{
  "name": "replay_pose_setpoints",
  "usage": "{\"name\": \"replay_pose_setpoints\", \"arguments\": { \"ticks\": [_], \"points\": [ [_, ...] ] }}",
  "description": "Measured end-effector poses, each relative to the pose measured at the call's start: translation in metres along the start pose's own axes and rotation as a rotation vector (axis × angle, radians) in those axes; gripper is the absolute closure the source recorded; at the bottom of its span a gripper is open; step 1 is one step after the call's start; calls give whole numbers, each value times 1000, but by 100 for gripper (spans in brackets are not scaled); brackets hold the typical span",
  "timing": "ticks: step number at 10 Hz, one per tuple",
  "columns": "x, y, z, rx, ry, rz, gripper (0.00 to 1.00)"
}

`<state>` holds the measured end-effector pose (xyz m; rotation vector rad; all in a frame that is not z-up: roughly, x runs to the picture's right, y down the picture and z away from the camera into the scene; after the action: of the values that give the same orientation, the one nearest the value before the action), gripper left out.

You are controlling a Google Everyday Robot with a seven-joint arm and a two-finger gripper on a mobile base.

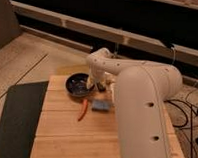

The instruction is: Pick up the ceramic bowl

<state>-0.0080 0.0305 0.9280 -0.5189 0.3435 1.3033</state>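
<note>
One round, shallow, glossy dark navy ceramic bowl (77, 85) sits upright near the far left corner of the pale slatted wooden table (64, 137), resting on the boards and not lifted; the two-finger gripper (93, 84) hangs at the bowl's right rim, at the end of the bulky white arm (141, 110) that bends down from the right and fills much of the foreground; its jaws are only partly open and hold nothing, though whether a finger already touches the rim cannot be made out. Just right of the bowl and nearer the camera lies a small blue rectangular pad (101, 104); a thin orange-red stick (83, 110) lies beside that pad, on its left, apart from the bowl; a flat dark mat (15, 119) covers the floor left of the table.

By the look of it, the step in hand is the approach, close to its end; the grasp itself is not yet made. The next move likely calls for setting one finger inside the rim and one outside, closing firmly on the glossy wall, then lifting straight up; the slick glaze could let the bowl tip or slide.
</note>
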Motion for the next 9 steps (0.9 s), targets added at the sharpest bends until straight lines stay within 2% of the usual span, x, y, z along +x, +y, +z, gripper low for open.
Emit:
{"name": "replay_pose_setpoints", "arguments": {
  "ticks": [2, 5, 7, 9],
  "points": [
    [12, -1, 24, -20, 64, 24, 35],
    [15, -3, 42, -32, 118, 36, 35],
    [7, 2, 35, -25, 110, 22, 35],
    [-5, 16, 19, -17, 77, -10, 35]
  ]
}}
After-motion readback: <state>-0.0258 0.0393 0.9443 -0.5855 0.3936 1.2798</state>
